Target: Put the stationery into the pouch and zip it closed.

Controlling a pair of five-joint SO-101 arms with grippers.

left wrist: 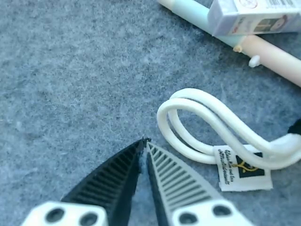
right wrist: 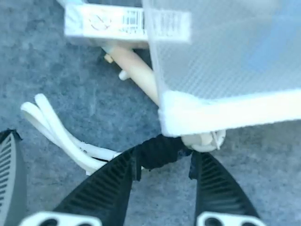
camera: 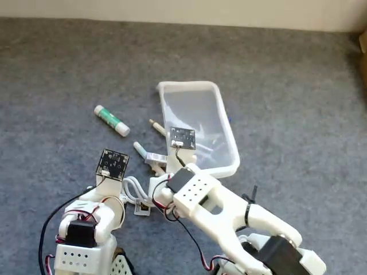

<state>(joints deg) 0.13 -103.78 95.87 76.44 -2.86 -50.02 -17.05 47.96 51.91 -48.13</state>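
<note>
The clear pouch [camera: 198,123] with a white rim lies in the middle of the grey carpet, and its corner [right wrist: 225,113] is close in front of my right gripper [right wrist: 164,157]. That gripper is open, with the pouch's black tab [right wrist: 160,149] lying between its fingers. My left gripper [left wrist: 144,142] is shut and empty, beside the white strap loop [left wrist: 207,132] with a tag. A glue stick [camera: 112,120] lies left of the pouch. Two pens [camera: 156,126] [left wrist: 197,14] and a small boxed eraser [left wrist: 254,16] lie by the pouch's near left side.
Both arms [camera: 229,212] [camera: 92,229] stand close together at the near edge, with the strap loop [camera: 133,189] between them. Open carpet lies to the left, right and beyond the pouch. A pale wall edge runs along the far side.
</note>
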